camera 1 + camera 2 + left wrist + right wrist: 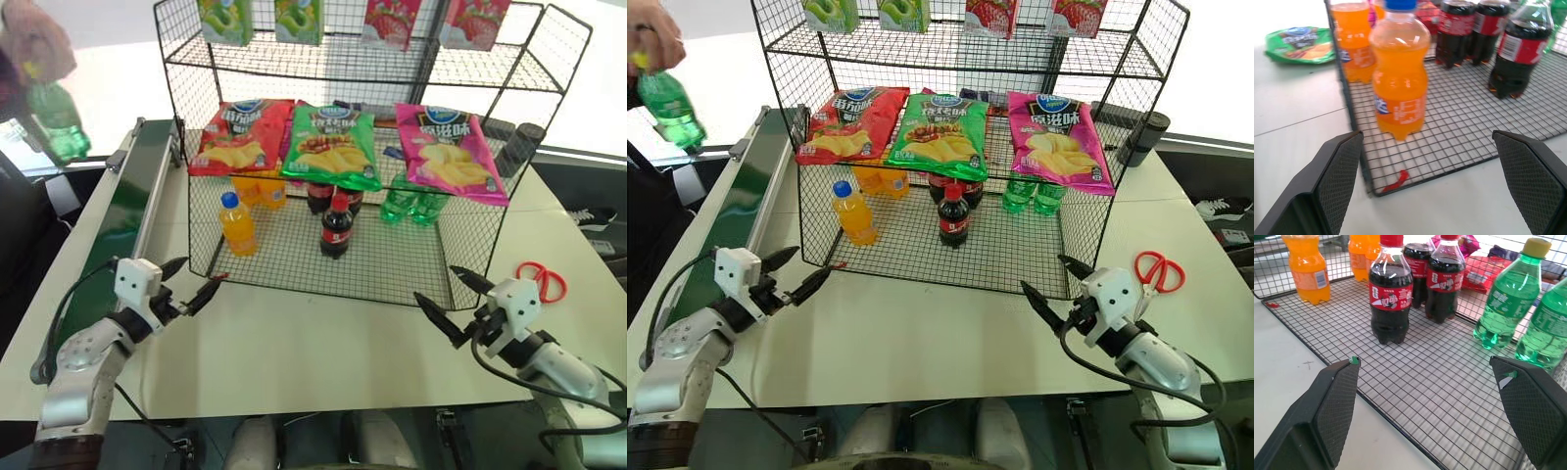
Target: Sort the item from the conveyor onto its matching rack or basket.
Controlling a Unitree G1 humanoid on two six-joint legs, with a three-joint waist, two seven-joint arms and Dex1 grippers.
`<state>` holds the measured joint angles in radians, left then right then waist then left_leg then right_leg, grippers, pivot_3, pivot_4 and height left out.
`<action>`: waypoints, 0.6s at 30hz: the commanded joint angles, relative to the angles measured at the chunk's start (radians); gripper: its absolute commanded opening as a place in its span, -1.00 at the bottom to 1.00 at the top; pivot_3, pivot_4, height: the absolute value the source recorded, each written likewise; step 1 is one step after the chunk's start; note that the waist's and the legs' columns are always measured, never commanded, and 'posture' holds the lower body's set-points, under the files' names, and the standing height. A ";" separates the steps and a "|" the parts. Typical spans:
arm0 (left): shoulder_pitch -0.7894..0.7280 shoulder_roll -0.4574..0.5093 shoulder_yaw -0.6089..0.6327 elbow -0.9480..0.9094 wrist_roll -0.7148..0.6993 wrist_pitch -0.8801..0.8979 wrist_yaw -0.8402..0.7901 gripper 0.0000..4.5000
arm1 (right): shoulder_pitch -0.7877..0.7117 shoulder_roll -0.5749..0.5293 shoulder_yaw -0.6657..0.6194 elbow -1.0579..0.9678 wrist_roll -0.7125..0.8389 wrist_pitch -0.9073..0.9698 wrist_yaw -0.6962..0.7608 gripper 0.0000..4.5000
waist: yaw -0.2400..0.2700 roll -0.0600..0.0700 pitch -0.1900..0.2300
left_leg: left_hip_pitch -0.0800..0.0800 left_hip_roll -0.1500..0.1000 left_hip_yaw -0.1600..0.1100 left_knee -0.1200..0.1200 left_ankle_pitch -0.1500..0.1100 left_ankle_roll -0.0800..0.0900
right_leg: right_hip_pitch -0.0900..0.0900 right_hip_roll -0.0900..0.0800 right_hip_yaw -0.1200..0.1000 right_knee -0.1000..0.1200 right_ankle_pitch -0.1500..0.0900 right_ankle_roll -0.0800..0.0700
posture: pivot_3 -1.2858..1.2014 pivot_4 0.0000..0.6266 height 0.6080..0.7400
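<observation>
White table [323, 352] under bright light; red scissors [545, 281] by its right edge; dark floor [588, 196] beyond, sneaker [591, 216] there.

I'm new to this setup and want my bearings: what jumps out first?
Three bright chip bags lean across the black wire basket, with orange, cola and green bottles standing below. At the far left, a person's hand holds a green bottle beside the conveyor. Both grippers hover open, empty.

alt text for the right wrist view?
The open right gripper faces a black wire basket holding three cola bottles, two green soda bottles on one side and orange-drink bottles on the other.
</observation>
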<state>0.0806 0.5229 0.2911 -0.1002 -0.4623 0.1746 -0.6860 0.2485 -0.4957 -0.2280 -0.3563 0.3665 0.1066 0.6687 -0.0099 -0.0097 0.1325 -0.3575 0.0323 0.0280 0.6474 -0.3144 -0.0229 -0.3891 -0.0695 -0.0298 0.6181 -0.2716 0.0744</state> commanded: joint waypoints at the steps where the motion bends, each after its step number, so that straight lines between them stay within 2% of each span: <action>1: 0.000 0.003 0.084 -0.031 -0.048 0.017 0.035 1.00 | -0.025 -0.007 0.006 -0.009 0.008 0.002 0.006 0.96 | 0.000 0.000 0.000 | 0.000 0.000 0.000 0.000 0.000 0.000 | 0.000 0.000 0.000 0.000 0.000 0.000 | 0.03 -0.52 1.00; 6: -0.057 -0.022 0.208 0.024 -0.150 0.076 0.120 1.00 | -0.059 -0.011 0.032 -0.019 0.009 0.017 0.014 0.96 | 0.002 0.000 0.000 | 0.000 0.000 0.000 0.000 0.000 0.000 | 0.000 0.000 0.000 0.000 0.000 0.000 | 0.03 -0.52 1.00; 12: -0.135 -0.047 0.263 0.114 -0.047 0.037 0.340 1.00 | -0.127 0.001 0.123 -0.064 -0.017 0.063 -0.006 0.96 | 0.001 0.000 0.000 | 0.000 -0.001 0.000 0.000 0.000 0.000 | 0.000 0.001 -0.001 0.000 0.001 0.003 | 0.03 -0.52 1.00; 18: -0.191 -0.034 0.238 0.163 0.065 0.031 0.466 1.00 | -0.184 0.020 0.197 -0.068 -0.057 0.095 -0.046 0.96 | 0.003 -0.003 -0.001 | 0.000 0.000 0.000 0.000 0.000 0.000 | 0.000 0.002 -0.001 0.000 0.002 0.003 | 0.03 -0.52 1.00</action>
<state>-0.0891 0.4674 0.5276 0.0712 -0.4365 0.2273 -0.2586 0.0799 -0.4849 -0.0418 -0.3863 0.3192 0.2007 0.6363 -0.0069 -0.0127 0.1312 -0.3575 0.0319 0.0280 0.6479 -0.3144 -0.0230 -0.3888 -0.0673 -0.0305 0.6184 -0.2699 0.0774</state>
